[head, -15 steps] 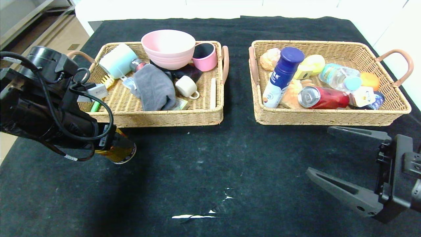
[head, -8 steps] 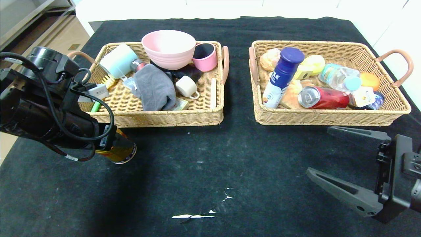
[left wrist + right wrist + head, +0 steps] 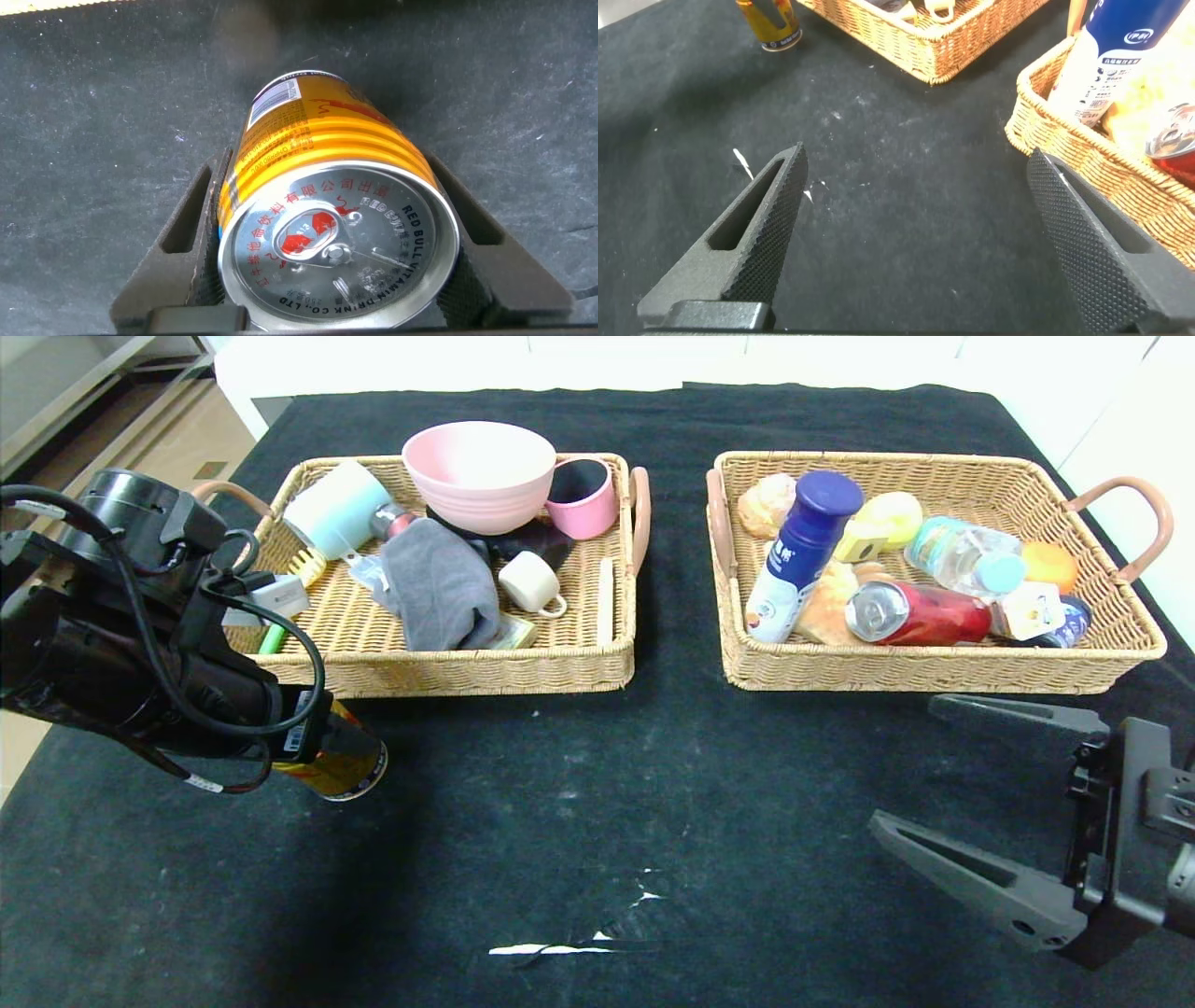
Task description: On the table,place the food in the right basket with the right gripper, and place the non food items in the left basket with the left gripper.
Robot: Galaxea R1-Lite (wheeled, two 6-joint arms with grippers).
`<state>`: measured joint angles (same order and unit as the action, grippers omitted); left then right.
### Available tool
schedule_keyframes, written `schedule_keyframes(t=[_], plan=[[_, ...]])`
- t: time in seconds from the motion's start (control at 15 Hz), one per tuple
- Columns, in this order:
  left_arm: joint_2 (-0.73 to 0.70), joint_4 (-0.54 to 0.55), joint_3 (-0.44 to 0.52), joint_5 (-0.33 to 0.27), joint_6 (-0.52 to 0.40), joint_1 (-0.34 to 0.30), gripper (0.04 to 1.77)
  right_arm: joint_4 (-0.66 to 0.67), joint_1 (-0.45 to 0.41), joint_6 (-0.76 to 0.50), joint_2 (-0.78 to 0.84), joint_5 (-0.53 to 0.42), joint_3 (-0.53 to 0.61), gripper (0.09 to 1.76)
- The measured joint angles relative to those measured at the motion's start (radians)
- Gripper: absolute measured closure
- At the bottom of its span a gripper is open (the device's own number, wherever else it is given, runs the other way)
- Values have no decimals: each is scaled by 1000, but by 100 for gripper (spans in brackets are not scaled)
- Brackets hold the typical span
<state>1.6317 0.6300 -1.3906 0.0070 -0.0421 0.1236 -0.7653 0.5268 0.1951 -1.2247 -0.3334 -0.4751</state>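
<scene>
Now | baskets (image 3: 448, 677): 2 | left gripper (image 3: 332, 280) grasps 1 yellow can (image 3: 322, 177) | right gripper (image 3: 915, 233) fingers spread

Between the left basket (image 3: 448, 681) and right basket (image 3: 934, 677) runs a bare strip of worktop (image 3: 672, 616). The near worktop lies open, flanked by the can (image 3: 341, 761) and the right pincer (image 3: 924, 775).

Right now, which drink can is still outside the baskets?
The gold can, on the table between the left gripper's fingers. The red can lies in the right basket.
</scene>
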Motion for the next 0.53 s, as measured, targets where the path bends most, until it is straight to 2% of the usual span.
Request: schedule_keyframes(t=[0.27, 0.4, 0.53], plan=[[-41, 9, 8, -3, -1, 36, 63, 1, -4, -4, 10, 1, -7, 14], [-75, 10, 7, 0, -1, 106, 63, 2, -9, -4, 23, 1, -12, 14], [-102, 9, 7, 27, -4, 209, 63, 5, -13, -7, 41, 1, -16, 14]])
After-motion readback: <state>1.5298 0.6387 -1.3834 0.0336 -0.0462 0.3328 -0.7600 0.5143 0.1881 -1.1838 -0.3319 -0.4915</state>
